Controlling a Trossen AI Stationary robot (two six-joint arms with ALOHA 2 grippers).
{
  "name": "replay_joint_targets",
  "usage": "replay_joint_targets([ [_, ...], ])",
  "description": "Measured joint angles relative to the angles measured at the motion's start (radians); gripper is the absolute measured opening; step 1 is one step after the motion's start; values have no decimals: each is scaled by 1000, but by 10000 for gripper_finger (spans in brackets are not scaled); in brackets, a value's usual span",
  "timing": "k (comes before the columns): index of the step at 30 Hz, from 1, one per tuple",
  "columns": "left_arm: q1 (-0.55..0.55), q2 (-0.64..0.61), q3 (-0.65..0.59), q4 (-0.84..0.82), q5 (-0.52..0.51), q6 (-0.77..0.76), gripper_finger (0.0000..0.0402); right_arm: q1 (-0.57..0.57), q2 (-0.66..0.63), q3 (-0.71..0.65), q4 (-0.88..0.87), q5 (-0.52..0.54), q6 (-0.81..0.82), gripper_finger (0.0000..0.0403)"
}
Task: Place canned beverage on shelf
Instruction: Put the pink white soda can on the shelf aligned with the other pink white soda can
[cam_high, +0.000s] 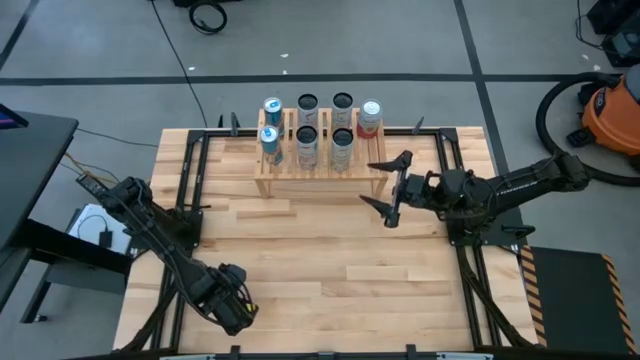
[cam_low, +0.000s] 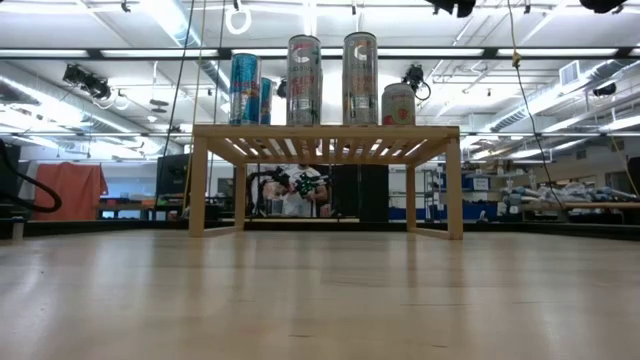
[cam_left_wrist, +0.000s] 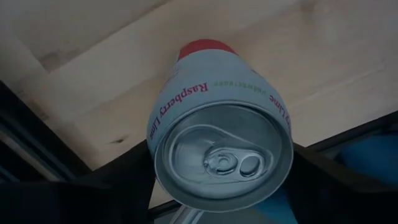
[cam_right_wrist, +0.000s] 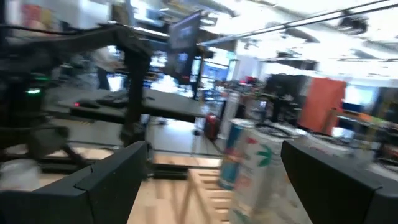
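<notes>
While the left tool (cam_high: 232, 306) sits near the counter's (cam_high: 330, 270) front-left corner, closed on a white aluminium can with a red base and "Raspberry Lime" lettering (cam_left_wrist: 221, 140), the light natural-wood slatted shelf (cam_high: 318, 172) stands well ahead of it and to its right. 7 cans show there: 2 blue-and-white cans (cam_high: 271, 127) on the left, 4 grey tall cans (cam_high: 324, 125) in the middle, 1 white red-based can (cam_high: 370, 116) at the back right. The right tool (cam_high: 389, 186) hovers empty, fingers spread wide, just off the shelf's right end. Judging from this, the front-right slot looks free. To place well, carry the can upright, approach from the front above the slats, and release only once seated, clear of neighbours and the right tool.
</notes>
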Motion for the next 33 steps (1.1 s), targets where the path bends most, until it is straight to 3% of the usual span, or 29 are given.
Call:
replay_joint_targets([
  [5,0,1,0,-1,2,2,288,-3,4,0,-9,-7,21,383],
  [8,0,1,0,2,3,2,289,-3,6,0,-16,2,145,383],
  [11,0,1,-1,4,4,12,289,-3,17,0,-20,-43,278,383],
  [14,0,1,-1,5,5,19,289,-3,20,0,-16,-121,274,383],
  [18,0,1,-1,5,4,23,290,-5,20,0,-28,-145,292,383],
  [25,-1,1,-1,6,-18,43,290,10,36,0,-61,-432,296,383],
  [33,5,1,-1,4,-35,101,290,50,227,0,28,-377,293,383],
])
